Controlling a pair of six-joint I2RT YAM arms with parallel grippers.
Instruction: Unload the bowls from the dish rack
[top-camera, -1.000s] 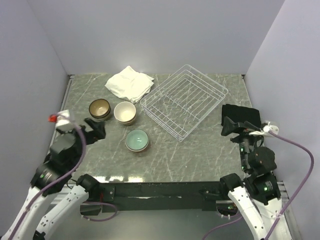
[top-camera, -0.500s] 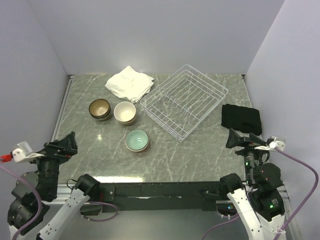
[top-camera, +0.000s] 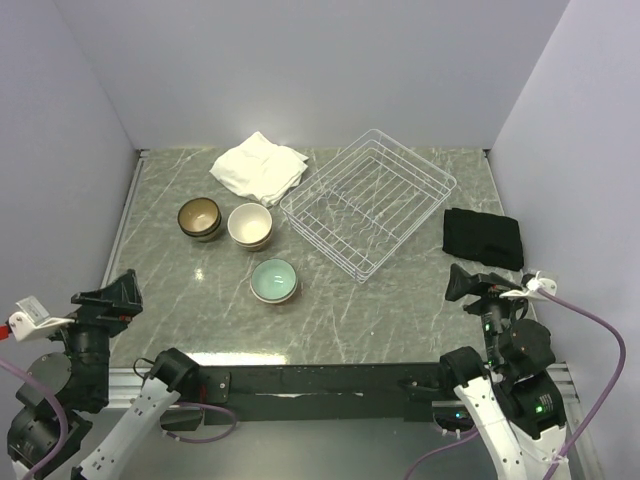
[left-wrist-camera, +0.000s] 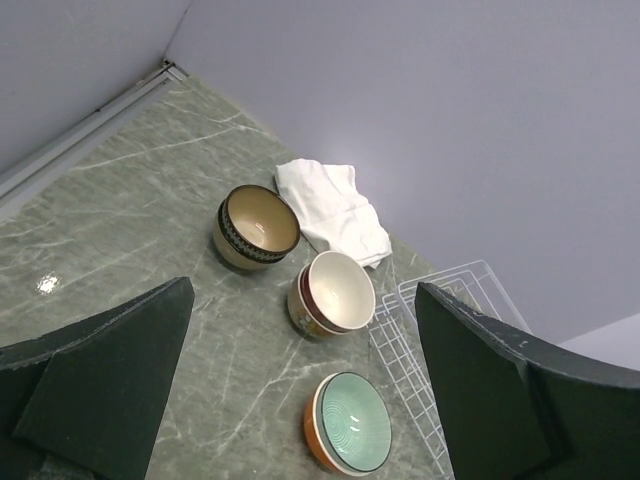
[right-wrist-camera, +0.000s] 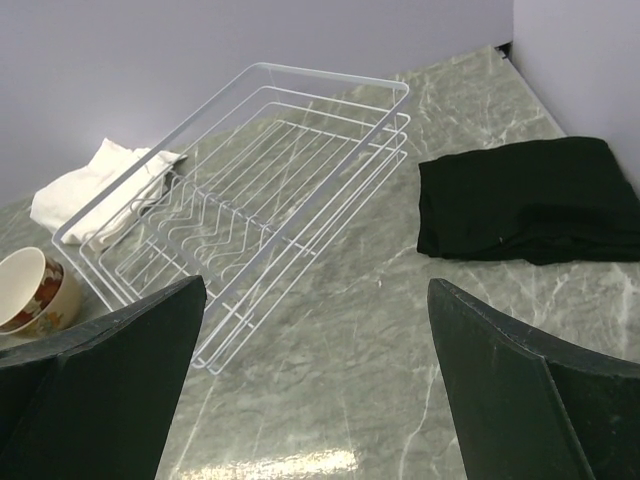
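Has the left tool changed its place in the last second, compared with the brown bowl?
Yes. The left tool has drawn back from beside the brown bowl, toward the near-left edge of the view.

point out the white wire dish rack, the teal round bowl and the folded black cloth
white wire dish rack (top-camera: 368, 205), top external view, on its gridded bottom
teal round bowl (top-camera: 273, 279), top external view, on its inner hollow
folded black cloth (top-camera: 483, 237), top external view, on its middle

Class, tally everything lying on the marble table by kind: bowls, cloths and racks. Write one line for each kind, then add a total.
Bowls: 3 (brown bowl, cream bowl, teal bowl)
Cloths: 2 (white cloth, black cloth)
Dish rack: 1
Total: 6
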